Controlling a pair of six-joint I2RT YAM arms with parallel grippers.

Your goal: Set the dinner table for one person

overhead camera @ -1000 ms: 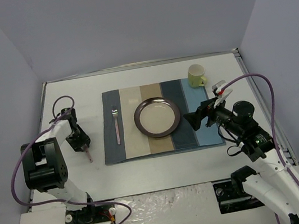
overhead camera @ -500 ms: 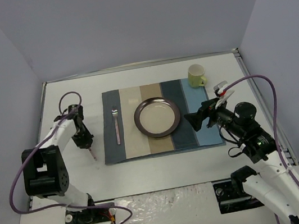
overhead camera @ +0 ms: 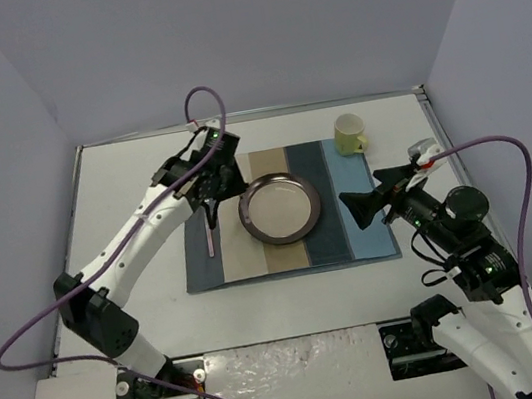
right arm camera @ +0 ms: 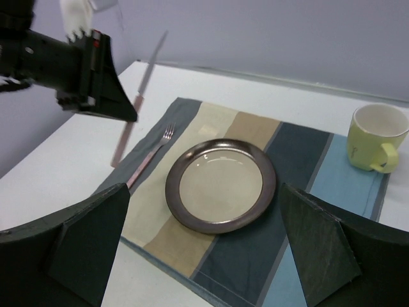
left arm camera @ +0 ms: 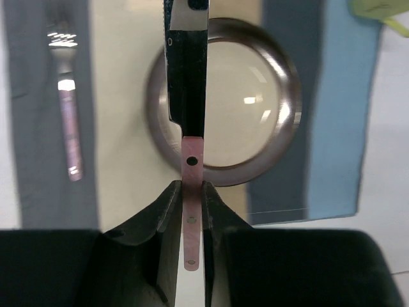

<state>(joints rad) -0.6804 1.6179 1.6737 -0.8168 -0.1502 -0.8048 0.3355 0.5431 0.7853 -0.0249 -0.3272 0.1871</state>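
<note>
Left gripper [left arm camera: 193, 192] jaws are pinched nearly together on the pink handle of a knife [left arm camera: 186, 77]. Its dark blade runs straight away from them, over the left rim of the plate [left arm camera: 289, 96]. The knife seems to hang in the air, steeply tilted. Left of the plate lies a fork [left arm camera: 67, 121] on the placemat [left arm camera: 332, 128], which covers the middle of the dinner table [overhead camera: 292, 302]. Right of the plate hovers the right gripper [right arm camera: 203, 249], jaws wide apart, empty.
</note>
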